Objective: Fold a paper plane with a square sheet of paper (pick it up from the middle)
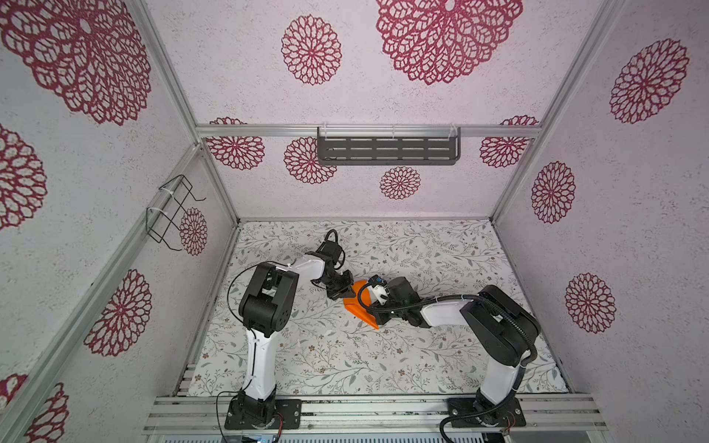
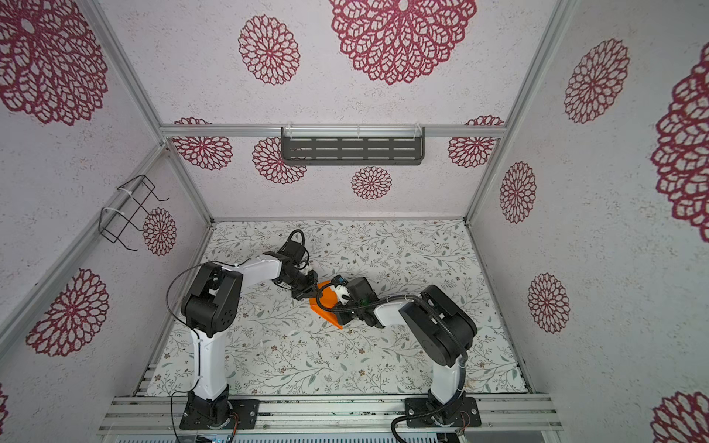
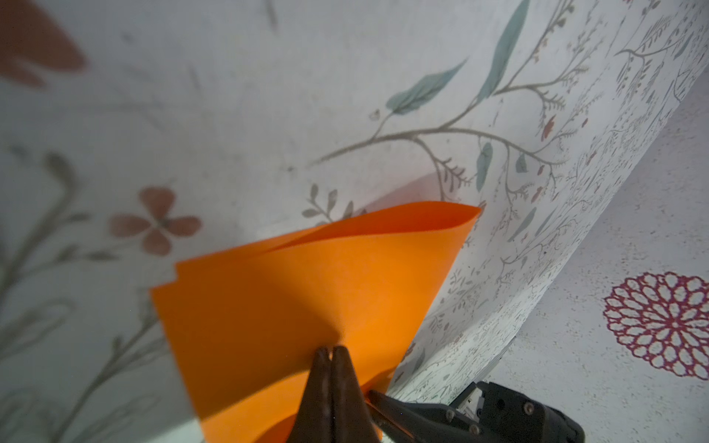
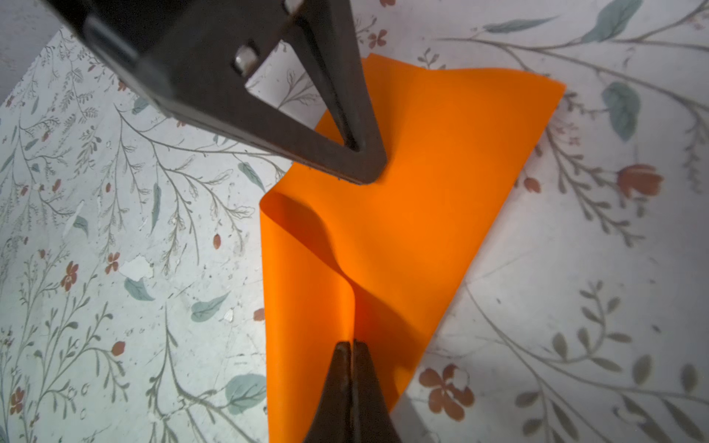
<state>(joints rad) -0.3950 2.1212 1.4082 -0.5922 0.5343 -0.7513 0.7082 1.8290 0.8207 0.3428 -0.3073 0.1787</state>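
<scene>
Along the bottom edge of both top views, a metal rail (image 1: 383, 408) carried the bases of the two arms, and a flowered mat (image 1: 326, 364) spread above it to the back wall. Just above the middle of the mat, slightly right of the frame's centre, the orange paper (image 1: 353, 305) (image 2: 323, 310) sat low between the two arm ends, its sharp corner pointing toward the lower right. The right wrist view showed the right gripper (image 4: 351, 345) pinched tight on a raised ridge of the paper at its nearer edge, with no gap between the fingers. Beyond that ridge the paper bulged and curved, and one black finger of the other arm pressed on it at the upper middle of that frame. The left wrist view showed the left gripper (image 3: 330, 351) likewise closed on the paper, which lay doubled over, two loose layers parting toward a corner right of centre. Higher in the top views, a dark slotted shelf (image 1: 388, 149) hung on the back wall, and a wire rack (image 1: 169, 211) hung on the left wall.
</scene>
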